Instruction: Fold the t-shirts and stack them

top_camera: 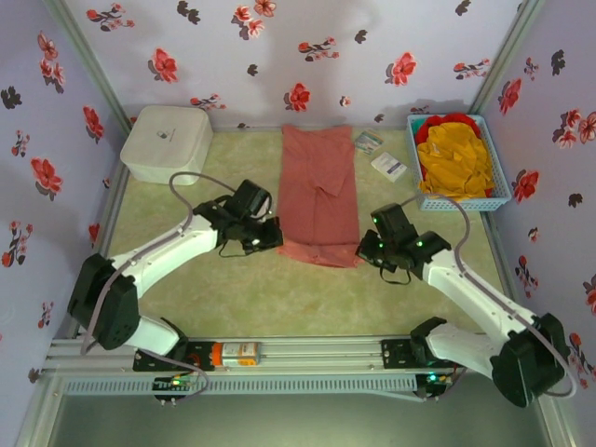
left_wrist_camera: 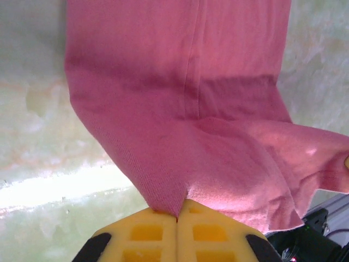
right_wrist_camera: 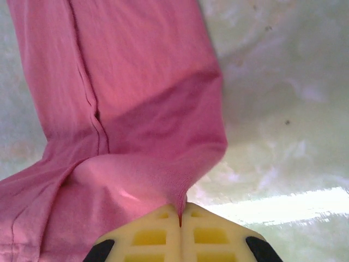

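A salmon-pink t-shirt (top_camera: 318, 191) lies folded into a long narrow strip down the middle of the table. My left gripper (top_camera: 277, 237) is shut on its near left corner, and in the left wrist view the pink cloth (left_wrist_camera: 185, 109) is pinched between the yellow fingers (left_wrist_camera: 147, 232). My right gripper (top_camera: 363, 247) is shut on the near right corner; the shirt (right_wrist_camera: 125, 98) runs up from its yellow fingers (right_wrist_camera: 210, 234). Mustard and red t-shirts (top_camera: 453, 154) are piled in a basket at the back right.
A white rounded-square box (top_camera: 166, 142) stands at the back left. The blue basket (top_camera: 498, 191) sits against the right wall. Two small cards (top_camera: 380, 154) lie between the pink shirt and the basket. Flowered walls enclose the green mat (top_camera: 279, 293).
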